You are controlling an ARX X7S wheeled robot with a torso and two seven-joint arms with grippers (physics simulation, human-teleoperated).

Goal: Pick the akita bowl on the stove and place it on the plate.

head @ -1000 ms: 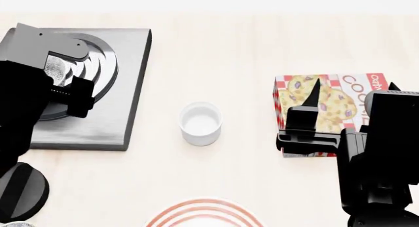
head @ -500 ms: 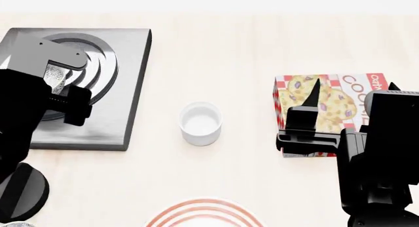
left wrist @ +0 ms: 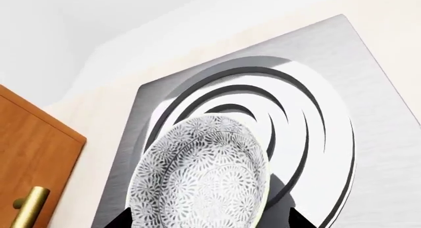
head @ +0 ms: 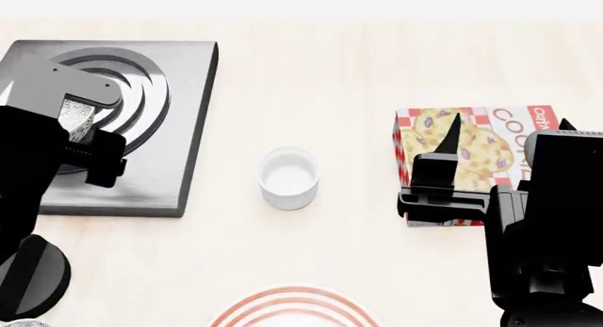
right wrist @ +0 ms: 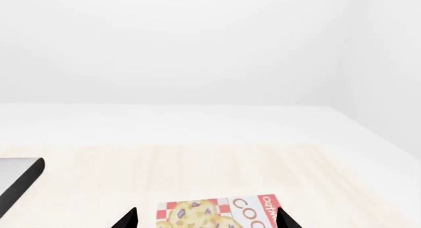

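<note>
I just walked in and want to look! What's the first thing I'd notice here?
Probably the cookie box with its bright red checks and cookies, on the table behind the right gripper. Next, the patterned akita bowl on the grey stove at the far left, half hidden by the left arm. A plain white cup stands alone mid-table.

A small plain white round cup point(head: 288, 177) stands upright on the pale wooden bench point(head: 330, 73). Well apart from it lies a flat red-and-white checked cookie box point(head: 490, 140), printed with cookies. Beside the bench, a brown wooden cabinet door point(left wrist: 29, 154) carries a brass handle point(left wrist: 27, 207).
</note>
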